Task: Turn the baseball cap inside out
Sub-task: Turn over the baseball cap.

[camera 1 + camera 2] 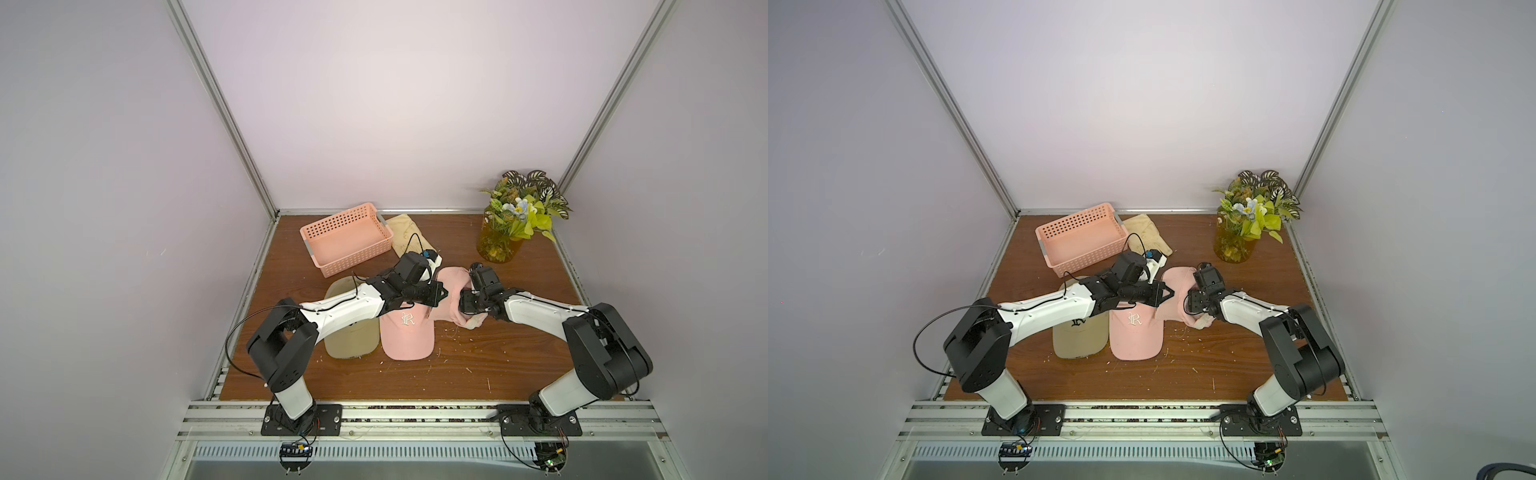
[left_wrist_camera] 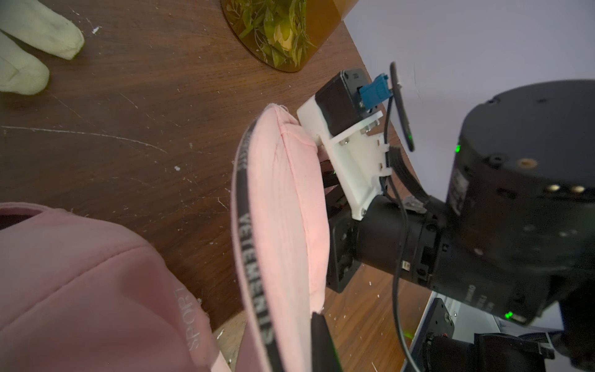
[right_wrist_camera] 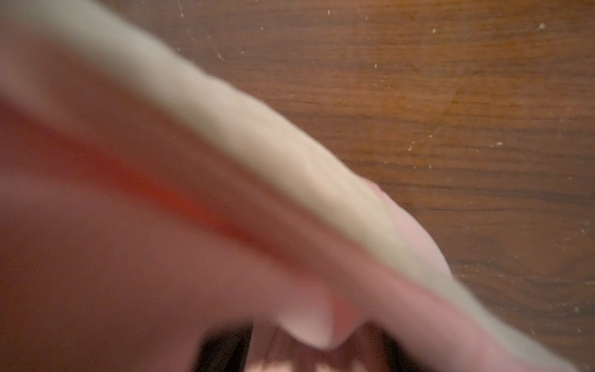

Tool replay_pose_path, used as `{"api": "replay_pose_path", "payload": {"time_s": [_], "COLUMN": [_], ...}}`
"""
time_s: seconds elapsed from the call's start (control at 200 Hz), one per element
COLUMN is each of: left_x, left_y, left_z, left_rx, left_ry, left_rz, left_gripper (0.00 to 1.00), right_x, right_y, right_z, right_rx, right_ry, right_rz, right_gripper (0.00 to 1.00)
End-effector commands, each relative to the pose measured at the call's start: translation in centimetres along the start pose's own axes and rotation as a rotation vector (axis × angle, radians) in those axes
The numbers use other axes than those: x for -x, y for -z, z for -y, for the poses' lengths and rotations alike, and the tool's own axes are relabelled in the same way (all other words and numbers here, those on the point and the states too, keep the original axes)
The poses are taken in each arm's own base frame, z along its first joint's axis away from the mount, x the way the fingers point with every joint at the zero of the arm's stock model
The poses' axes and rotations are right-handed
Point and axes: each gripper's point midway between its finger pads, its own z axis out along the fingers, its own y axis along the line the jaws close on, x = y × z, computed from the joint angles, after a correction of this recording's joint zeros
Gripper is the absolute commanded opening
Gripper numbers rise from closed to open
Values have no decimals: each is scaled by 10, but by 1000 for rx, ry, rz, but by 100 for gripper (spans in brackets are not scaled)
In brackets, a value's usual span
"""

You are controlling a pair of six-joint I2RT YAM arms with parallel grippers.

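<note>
The pink baseball cap lies mid-table in both top views, brim toward the front and a white letter on its front. A second pink cap is to the right between my two grippers. My left gripper is shut on the cap's rim. In the left wrist view a black finger pinches the pink edge beside the black lettered sweatband. My right gripper is pushed into the fabric. In the right wrist view its dark fingers stand apart, with blurred pink and cream cloth draped between and over them.
A beige cap lies under my left forearm, just left of the first pink one. A pink perforated basket stands at the back, with a beige cloth beside it. An amber vase of plants stands at the back right. Pale glove fingers show in the left wrist view.
</note>
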Motion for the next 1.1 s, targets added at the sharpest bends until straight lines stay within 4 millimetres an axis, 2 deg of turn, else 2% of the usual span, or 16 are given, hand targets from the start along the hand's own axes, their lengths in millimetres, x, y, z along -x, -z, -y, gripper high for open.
{"api": "replay_pose_path", "payload": {"time_s": [0.0,0.095,0.185,0.265,0.41,0.515,0.595,0.666,0.766,0.961,1.091], "left_x": [-9,-8,-10,-11,-11,-8,-2,7,24,64,76], "left_y": [-8,-8,-10,-12,-13,-11,-8,-5,3,26,34], "left_z": [-12,-14,-14,-16,-15,-12,-7,-2,-1,2,7], "left_rx": [64,70,67,65,54,42,23,5,-3,-46,-61], "left_ry": [-33,-36,-38,-37,-40,-43,-44,-48,-48,-36,-50], "left_rz": [-31,-29,-37,-45,-45,-37,-18,3,33,129,142], "left_gripper": [0,0,0,0,0,0,0,0,0,0,0], "right_x": [1,-4,-8,-9,-5,3,10,15,24,43,53], "right_y": [-7,-13,-17,-18,-13,-3,10,29,60,127,155], "right_z": [8,9,11,13,13,5,-12,-31,-45,-52,-46], "right_rx": [-56,-67,-82,-90,-82,-22,87,208,330,490,513], "right_ry": [-32,-34,-35,-36,-29,-6,33,82,118,125,97], "right_rz": [-4,-23,-33,-30,-1,36,68,89,133,270,339], "right_gripper": [67,60,48,33,12,0,0,0,0,0,0]}}
